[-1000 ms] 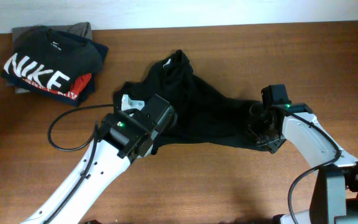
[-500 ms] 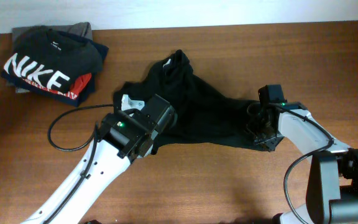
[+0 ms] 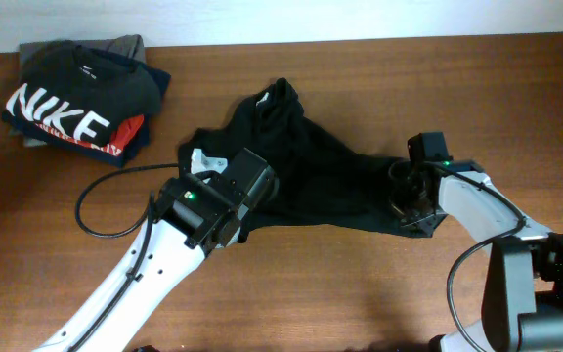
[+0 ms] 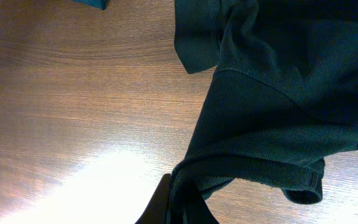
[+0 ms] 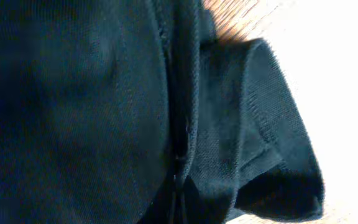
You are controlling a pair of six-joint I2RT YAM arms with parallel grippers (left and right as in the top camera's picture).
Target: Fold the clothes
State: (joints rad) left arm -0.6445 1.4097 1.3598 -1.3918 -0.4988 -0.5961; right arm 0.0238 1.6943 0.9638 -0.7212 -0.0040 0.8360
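The clothes [image 3: 313,164], a plain black top, lie crumpled across the middle of the wooden table [image 3: 360,293]. My left gripper [image 3: 258,196] sits at the garment's lower left edge. In the left wrist view it [image 4: 180,200] is shut on a hem fold of the clothes [image 4: 272,112], which rises from the jaws. My right gripper [image 3: 407,203] is at the garment's right end, low on the cloth. In the right wrist view the black clothes [image 5: 92,106] fill the left and middle of the frame, and the gripper [image 5: 178,199] is shut on a bunched seam.
A stack of folded garments [image 3: 78,98] topped by a black NIKE shirt lies at the far left corner. A black cable [image 3: 101,191] loops on the table beside the left arm. Bare wood shows along the front and at the right.
The right gripper has closed on the garment's right end after shifting slightly left. The left arm and its grip have not moved.
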